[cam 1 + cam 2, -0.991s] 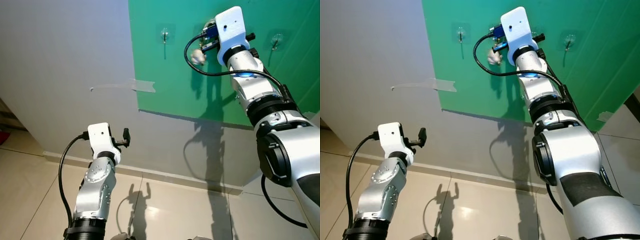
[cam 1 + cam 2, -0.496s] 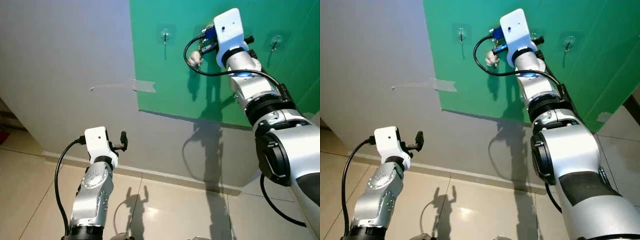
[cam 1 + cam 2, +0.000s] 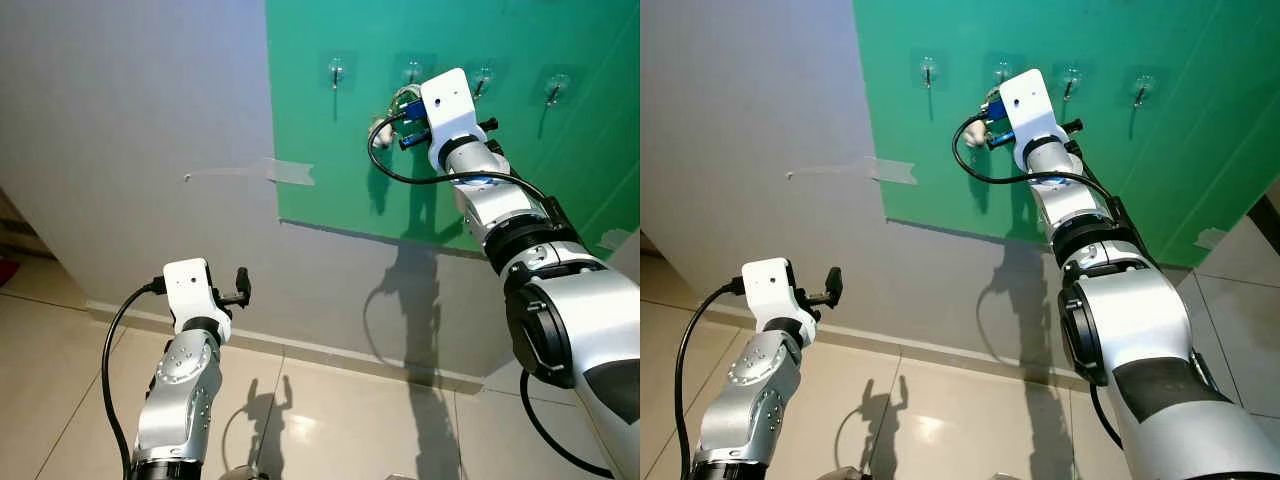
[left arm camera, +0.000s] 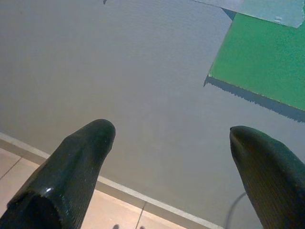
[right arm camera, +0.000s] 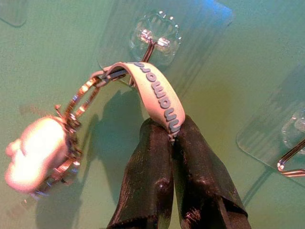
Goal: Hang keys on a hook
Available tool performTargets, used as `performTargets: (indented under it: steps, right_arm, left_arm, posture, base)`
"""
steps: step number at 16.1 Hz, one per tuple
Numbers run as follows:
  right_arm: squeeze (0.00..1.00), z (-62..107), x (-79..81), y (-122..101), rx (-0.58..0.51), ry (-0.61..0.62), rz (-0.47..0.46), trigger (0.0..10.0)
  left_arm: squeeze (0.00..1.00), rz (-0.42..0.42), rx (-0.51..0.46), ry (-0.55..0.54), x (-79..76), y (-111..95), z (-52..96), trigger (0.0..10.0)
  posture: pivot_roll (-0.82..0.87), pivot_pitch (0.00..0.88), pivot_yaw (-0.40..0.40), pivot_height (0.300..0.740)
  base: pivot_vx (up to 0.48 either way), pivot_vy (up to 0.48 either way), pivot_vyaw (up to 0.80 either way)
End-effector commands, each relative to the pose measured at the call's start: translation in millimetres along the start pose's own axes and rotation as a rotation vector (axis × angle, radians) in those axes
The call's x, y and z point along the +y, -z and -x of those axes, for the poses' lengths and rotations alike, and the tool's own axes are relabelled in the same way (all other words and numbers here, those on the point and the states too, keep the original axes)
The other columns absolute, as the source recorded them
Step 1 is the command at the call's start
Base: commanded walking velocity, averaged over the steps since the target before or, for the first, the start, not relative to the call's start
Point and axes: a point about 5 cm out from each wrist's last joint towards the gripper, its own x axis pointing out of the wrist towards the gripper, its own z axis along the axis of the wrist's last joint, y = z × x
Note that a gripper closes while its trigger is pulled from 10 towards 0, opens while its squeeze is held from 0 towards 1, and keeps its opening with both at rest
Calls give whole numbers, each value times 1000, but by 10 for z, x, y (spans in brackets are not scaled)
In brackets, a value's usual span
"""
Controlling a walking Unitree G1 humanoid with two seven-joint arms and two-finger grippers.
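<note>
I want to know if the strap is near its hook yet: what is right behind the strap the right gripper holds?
Behind the strap pinched by the right gripper sits a clear adhesive hook on the green board. The strap covers the hook's lower tip, so whether it has caught cannot be seen.

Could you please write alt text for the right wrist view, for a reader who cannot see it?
The right pincer grips a cream strap just below a clear stick-on hook on a green board. A metal ring and a pale charm dangle from the strap.
</note>
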Motion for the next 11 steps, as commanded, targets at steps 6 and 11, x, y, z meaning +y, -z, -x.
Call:
performTargets:
  steps: [6,11]
  right_arm:
    - [0,-11,-102,-144,-93,52,97,10000]
    - [0,-28,-151,-317,-172,86,83,10000]
  left_arm:
    - [0,-9,7,-1,-35,-30,-30,10000]
    - [0,-5,11,9,-58,-10,-19,10000]
  posture:
    - [-26,0,-16,740]
    - [-35,0,-16,740]
  base:
    - [0,0,0]
    - [0,0,0]
